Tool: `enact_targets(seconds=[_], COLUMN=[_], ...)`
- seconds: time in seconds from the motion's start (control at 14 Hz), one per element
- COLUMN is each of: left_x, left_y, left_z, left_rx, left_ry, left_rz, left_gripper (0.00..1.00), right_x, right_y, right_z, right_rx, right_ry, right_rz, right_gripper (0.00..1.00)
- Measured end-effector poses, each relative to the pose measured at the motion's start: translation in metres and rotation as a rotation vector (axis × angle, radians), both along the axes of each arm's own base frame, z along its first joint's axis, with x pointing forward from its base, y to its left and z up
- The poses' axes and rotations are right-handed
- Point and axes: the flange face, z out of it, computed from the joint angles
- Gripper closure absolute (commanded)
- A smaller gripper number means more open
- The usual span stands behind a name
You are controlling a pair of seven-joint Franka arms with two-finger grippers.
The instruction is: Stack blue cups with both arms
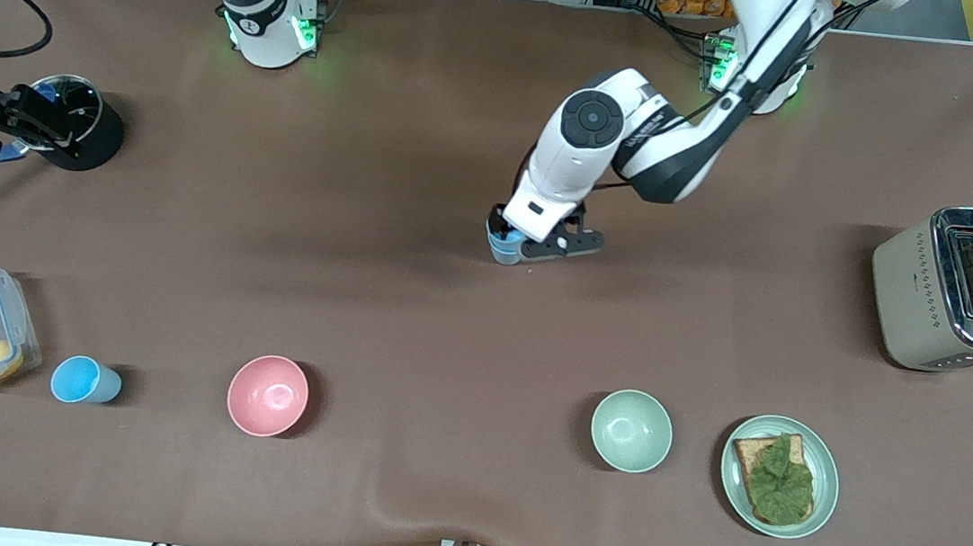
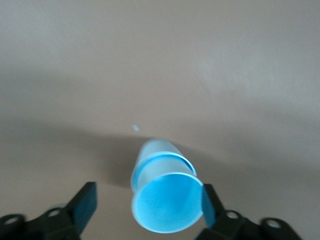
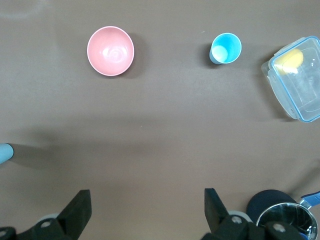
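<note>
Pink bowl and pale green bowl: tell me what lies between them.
Nothing: the front view shows only bare brown table between the pink bowl and the pale green bowl.

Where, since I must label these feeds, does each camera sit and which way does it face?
Front view: high across the table from the bases, looking down; both arms show.
Left wrist view: on the left arm, looking down at a pale blue cup between the open left gripper fingers.
Right wrist view: on the right arm, looking down at the pink bowl and sky blue cup; the open right gripper shows.
Shared: front and right wrist views both show that bowl and cup.
</note>
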Motion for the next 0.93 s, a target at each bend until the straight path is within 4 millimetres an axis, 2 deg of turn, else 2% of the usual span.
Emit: enact_targets(seconds=[0.14,0.29,0.36,0.5,0.71,0.93], left_x=[0.041,0.087,0.105,0.132,0.146,0.141], left_y=[0.034,0.083,0.11,0.163,0.239,0.298], left_z=[0.043,0.091,0.111,0.137,0.164,0.197], left_rx=[0.044,0.069,0.081,0.102,0.138,0.166], left_ry=[-0.022,-0.057,-0.068,-0.085,-0.065,-0.054], left_rz=[0.051,0.111,0.124,0.123,0.077,0.041], left_gripper=[0.0,0.0,0.0,0.0,0.0,0.0], right_x=[0.0,-0.001,-0.001,-0.002,-0.003,-0.005], right_y=[-0.001,-0.002,-0.001,-0.001,-0.001,0.0], right_z=[0.0,0.001,0.001,0.0,0.0,0.0], right_rx=[0.0,0.0,0.0,0.0,0.001,0.001], right_ry=[0.001,0.002,0.003,0.012,0.019,0.03], right_rz=[-0.002,-0.002,-0.002,-0.001,0.0,0.001], right_gripper=[0.0,0.0,0.0,0.0,0.0,0.0])
